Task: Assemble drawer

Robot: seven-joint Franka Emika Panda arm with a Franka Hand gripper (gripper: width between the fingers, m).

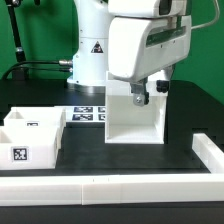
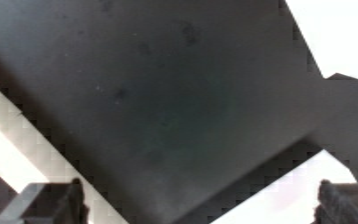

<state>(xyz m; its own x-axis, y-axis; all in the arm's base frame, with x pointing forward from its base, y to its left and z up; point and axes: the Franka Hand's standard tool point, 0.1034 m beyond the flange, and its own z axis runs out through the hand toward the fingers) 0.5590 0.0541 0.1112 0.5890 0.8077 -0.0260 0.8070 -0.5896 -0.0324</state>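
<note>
Look at the end effector (image 1: 148,92) up near the top of the big white housing (image 1: 133,122): spread wide, holding nothing. See the same in the wrist view, with the two fingertips (image 2: 51,200) far apart and dark tabletop (image 2: 176,110) and parts of white rails between. Find the housing standing upright near the middle of the tabletop, open side toward the camera, just beside the marker board (image 1: 85,113). Find the two small trays (image 1: 32,135) at the exterior view's left, one behind the other and touching, well apart from the housing. Note the long white rail (image 1: 110,186) lying along the front edge. Cannot tell about touching: maybe on the housing wall, maybe just close to it. Now for the worries. Could knock the tall housing over by bumping its top edge while coming down or moving sideways. Could shove it crooked, making it hard to slide a tray in straight later. Could also pinch only a thin bit of wall and drop it. Best to go slow and line up well before closing.
</note>
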